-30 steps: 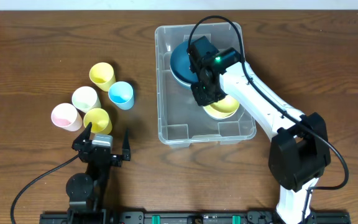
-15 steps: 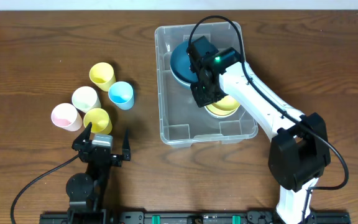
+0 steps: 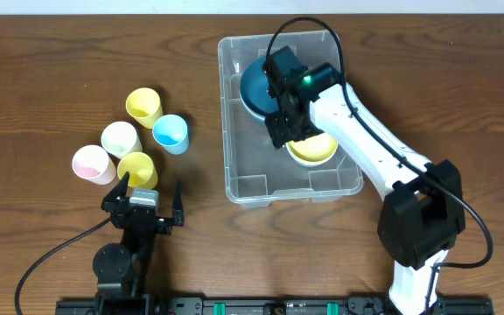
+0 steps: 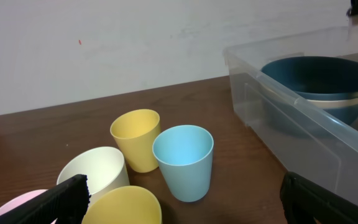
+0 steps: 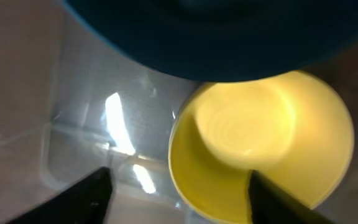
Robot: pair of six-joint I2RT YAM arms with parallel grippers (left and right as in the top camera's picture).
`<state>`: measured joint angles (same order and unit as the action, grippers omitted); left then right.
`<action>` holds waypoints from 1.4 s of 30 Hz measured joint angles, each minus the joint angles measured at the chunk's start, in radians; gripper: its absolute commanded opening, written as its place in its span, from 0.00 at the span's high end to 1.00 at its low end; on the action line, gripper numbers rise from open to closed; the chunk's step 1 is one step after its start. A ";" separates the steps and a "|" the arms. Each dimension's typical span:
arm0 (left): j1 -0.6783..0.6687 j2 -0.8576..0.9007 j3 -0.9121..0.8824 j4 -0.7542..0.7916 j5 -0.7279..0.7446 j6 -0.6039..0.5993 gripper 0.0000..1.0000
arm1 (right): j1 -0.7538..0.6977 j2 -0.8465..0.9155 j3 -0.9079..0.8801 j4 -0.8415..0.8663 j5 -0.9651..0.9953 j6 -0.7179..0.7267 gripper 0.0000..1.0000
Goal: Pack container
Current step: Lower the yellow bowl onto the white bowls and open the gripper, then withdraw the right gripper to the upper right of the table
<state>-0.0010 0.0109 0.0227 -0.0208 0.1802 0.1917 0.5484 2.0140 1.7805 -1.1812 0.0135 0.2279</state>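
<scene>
The container [image 3: 231, 131] is a large clear bin at the table's centre. A dark blue bowl [image 3: 254, 86] rests in its far end and a yellow bowl [image 3: 315, 150] lies on its floor nearer me. My right gripper [image 3: 289, 129] hovers inside the bin, open. In the right wrist view its fingers [image 5: 92, 196] stand wide apart either side of the yellow bowl's [image 5: 272, 137] left rim, gripping nothing, with the blue bowl [image 5: 229, 37] just beyond. My left gripper [image 3: 150, 186] rests open beside the cups, empty.
Several cups stand left of the bin: yellow [image 3: 143, 106], light blue [image 3: 171, 133], cream [image 3: 120, 137], pink [image 3: 92, 163] and another yellow [image 3: 137, 168]. In the left wrist view the light blue cup [image 4: 184, 158] is straight ahead and the bin wall [image 4: 303, 134] lies to the right.
My right gripper has gone from shut to open, letting go of the yellow bowl's rim; the bowl now lies free on the bin floor. The left arm has not moved.
</scene>
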 measured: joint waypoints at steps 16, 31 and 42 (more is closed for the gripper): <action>0.000 0.000 0.000 0.000 0.000 0.000 0.02 | -0.296 0.006 0.436 -0.385 0.045 0.238 0.01; 0.000 0.000 0.000 0.000 0.000 0.000 0.02 | -0.715 0.006 0.403 -0.424 0.055 0.346 0.01; 0.000 0.000 0.000 0.000 0.000 0.000 0.02 | -0.813 0.006 0.272 -0.426 0.055 0.354 0.01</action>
<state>-0.0010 0.0109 0.0227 -0.0208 0.1802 0.1917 -0.2642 2.0205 2.0525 -1.6073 0.0689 0.5819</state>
